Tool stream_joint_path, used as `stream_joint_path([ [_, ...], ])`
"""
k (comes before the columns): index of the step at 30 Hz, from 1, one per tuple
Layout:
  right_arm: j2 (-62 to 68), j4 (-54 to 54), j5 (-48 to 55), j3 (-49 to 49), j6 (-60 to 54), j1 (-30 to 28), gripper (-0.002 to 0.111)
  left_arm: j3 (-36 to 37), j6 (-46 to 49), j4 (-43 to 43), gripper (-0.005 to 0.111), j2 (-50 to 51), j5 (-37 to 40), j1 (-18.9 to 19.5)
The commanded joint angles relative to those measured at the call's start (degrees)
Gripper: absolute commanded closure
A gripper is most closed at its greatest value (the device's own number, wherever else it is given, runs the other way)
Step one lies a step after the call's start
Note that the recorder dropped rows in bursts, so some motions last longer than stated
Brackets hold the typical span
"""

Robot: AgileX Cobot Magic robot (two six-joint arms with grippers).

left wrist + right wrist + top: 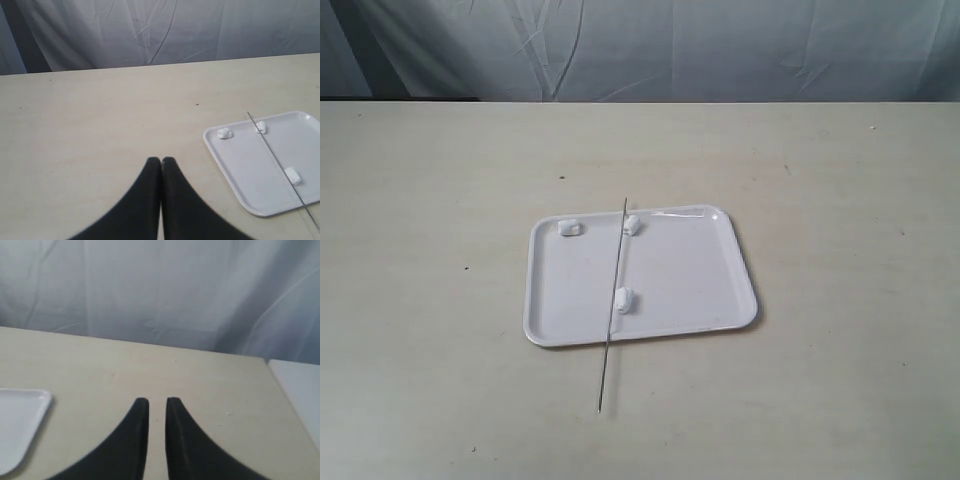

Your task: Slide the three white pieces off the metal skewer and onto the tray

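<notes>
Exterior view: tray (pixel 700 290) dead centre, metal skewer (pixel 611 330) lying near-to-far across it, near tip overhanging the rim. Three white pieces (pixel 624 298) on the tray, two hugging the rod. Left gripper (pixel 161 162) clenched, empty, faces it all. Right gripper (pixel 157 405), slightly parted, sees only a tray corner.

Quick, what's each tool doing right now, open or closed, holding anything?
Left tool: closed, fingertips touching, holding nothing.
Right tool: slightly open, narrow gap, holding nothing.
</notes>
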Motion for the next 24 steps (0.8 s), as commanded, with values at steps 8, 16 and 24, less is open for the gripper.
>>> stream_joint_path([
  [8,-0.3,11.6,-39.2,22.2,-2.5,-19.4,0.094,0.3,-0.3,0.6,0.107,-0.4,-0.3,0.0],
  [16,-0.3,11.6,-37.3,26.0,-3.0,-23.5,0.094,0.3,-0.3,0.9,0.107,-0.4,-0.7,0.0],
  [24,-0.3,16.3,-26.9,26.0,-7.6,-23.4,0.094,1.2,-0.2,2.3,0.107,-4.5,-8.6,7.9],
])
